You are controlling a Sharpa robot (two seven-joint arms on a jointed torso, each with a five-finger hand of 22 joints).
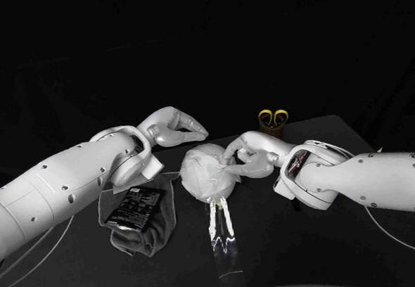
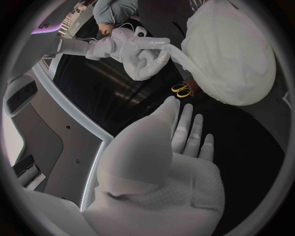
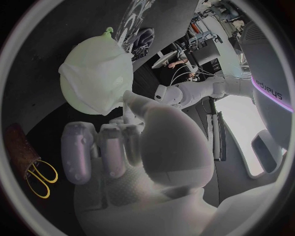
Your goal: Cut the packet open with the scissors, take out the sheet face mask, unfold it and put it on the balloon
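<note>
Sheet face mask point(image 1: 206, 173) at frame centre should be smoothed gently over the balloon point(image 3: 101, 43). It is touched by the right hand point(image 1: 246, 158); it is pinched. The left hand point(image 1: 173, 130) is held spread, empty.

The left arm point(image 1: 64, 186) and right arm point(image 1: 396, 175) are smooth white shells dotted with small dark screws point(image 1: 70, 198). Thin pale cables point(image 1: 40, 257) trail beneath them. The left hand point(image 1: 175, 127) and right hand point(image 1: 248, 155) are silver with dimpled palm pads point(image 2: 184, 189). The right wrist bears a dark panel point(image 1: 297, 164).

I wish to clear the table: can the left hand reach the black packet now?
Probably yes. The left hand is open and holds nothing; the packet lies uncovered on the table, near that arm's wrist, with nothing between.
</note>
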